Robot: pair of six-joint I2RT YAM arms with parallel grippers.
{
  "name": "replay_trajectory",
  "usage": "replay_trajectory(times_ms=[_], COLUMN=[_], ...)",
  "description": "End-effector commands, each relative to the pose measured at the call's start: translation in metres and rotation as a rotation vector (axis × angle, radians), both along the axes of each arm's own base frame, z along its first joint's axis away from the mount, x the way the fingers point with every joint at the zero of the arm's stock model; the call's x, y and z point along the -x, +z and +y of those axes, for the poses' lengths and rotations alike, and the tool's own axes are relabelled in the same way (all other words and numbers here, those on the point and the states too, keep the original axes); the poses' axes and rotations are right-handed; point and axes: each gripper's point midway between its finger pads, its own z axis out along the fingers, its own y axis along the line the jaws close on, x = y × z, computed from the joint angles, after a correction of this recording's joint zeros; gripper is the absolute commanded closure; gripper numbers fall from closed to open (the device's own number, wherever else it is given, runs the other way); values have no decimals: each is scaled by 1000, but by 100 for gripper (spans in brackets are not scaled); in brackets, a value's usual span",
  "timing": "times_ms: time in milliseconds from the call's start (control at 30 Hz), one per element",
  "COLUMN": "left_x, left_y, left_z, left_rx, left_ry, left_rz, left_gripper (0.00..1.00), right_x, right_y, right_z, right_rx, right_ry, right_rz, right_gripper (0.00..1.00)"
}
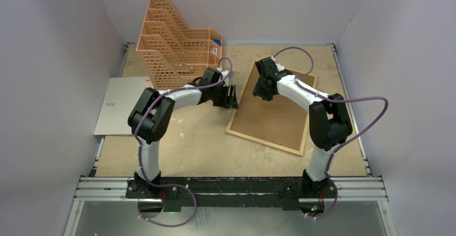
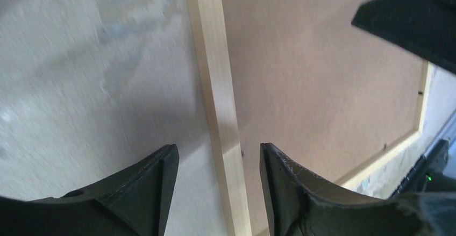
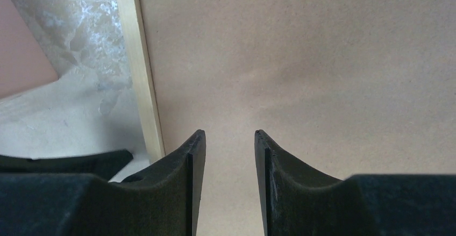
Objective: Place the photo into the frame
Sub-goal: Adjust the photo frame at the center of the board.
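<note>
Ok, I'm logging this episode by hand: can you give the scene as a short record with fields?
frame: flat on table, back up, brown backing board inside its rim
photo: not visible in any view
left gripper: open, astride the frame's left rail
right gripper: open over the backing board, holding nothing
other: orange file organizer at back left; grey sheet at left edge

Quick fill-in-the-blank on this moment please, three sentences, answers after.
1. The left gripper has its jaws ___, one on each side of the frame's wooden edge.
2. The right gripper is above the ___ backing board.
3. The file organizer at the back is ___.
Missing words: open; brown; orange.
</note>
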Motion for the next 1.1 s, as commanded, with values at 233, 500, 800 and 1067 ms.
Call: replay_trajectory(times_ms=[233,500,800,1067], left_x=[-72,-48,35,98], left_y=[-20,-51,-62,-45], left_z=[-28,-23,3,3], left_rx=[-67,-231,-328,-167], left_ry=[12,-19,-103,-171], left_rz=[-75,-48,23,32], left_gripper=[67,88,100,89], right_x=[-27,-32,-39,-54], right_y=[7,0,-6,-6], right_z=[-17,-24,-16,6], right_rx=[5,13,-6,-26], right_ry=[-8,23,70,277], right_rz=[-34,-24,-5,-28], right_gripper=[60,60,61,59])
